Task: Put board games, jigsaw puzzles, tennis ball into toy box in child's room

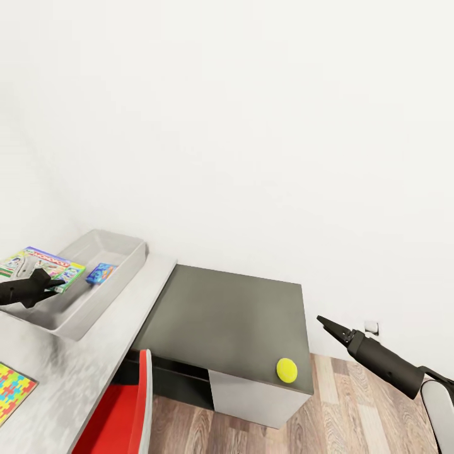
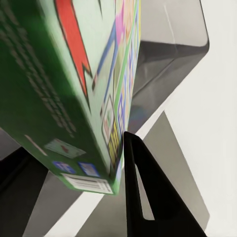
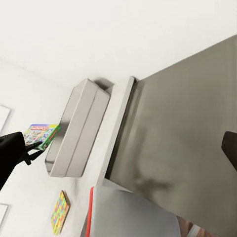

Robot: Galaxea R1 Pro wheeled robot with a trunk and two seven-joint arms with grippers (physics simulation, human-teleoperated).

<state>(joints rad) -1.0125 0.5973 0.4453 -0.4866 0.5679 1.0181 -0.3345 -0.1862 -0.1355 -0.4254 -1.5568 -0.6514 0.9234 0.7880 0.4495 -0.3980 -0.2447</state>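
Grey toy box (image 1: 129, 249) holds one blue box; left claw (image 1: 53, 282) grips one board game (image 1: 44, 263); right claw (image 1: 325, 323) looks open, empty.

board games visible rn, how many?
2. One white, green-edged board game is shut in the left gripper over the toy box; one small blue box lies inside it. More may be hidden below.
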